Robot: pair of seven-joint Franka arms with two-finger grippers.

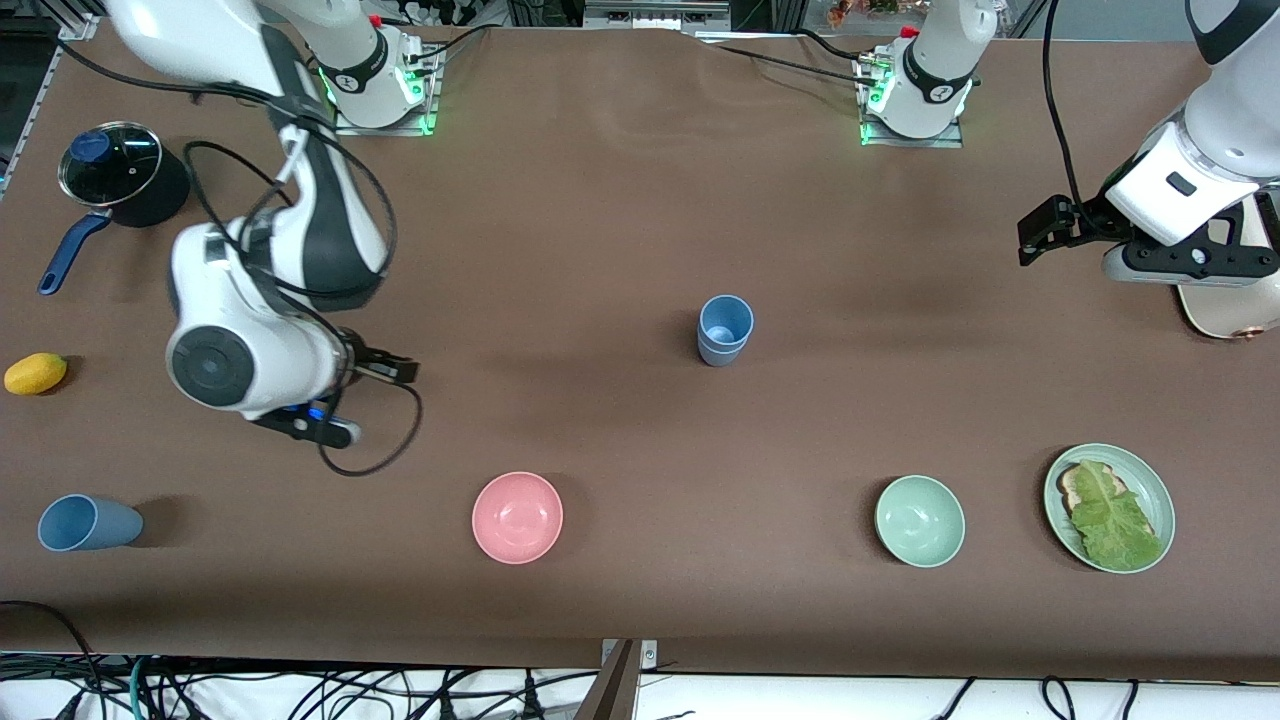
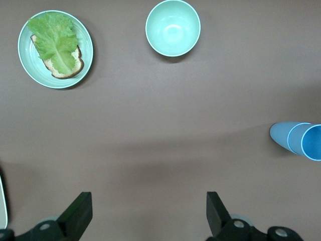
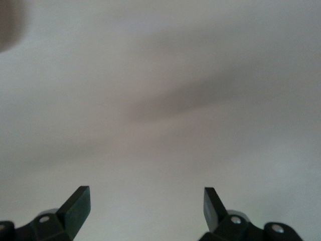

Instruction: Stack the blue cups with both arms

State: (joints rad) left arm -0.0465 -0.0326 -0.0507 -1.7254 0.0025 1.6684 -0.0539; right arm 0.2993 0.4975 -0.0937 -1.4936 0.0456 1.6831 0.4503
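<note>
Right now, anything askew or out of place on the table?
One blue cup stands upright near the right arm's end of the table, apart from the stacked blue cups standing mid-table. Left gripper and right gripper are both open, holding nothing. Nothing spilled.

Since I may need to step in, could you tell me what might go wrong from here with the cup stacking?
The loose blue cup stands upright near the right arm's end, so it could tip when the open right gripper reaches for it. The stacked blue cups stand mid-table; a hard insertion could tip them. The open left gripper waits over bare table beside a white object that it might clip.
</note>
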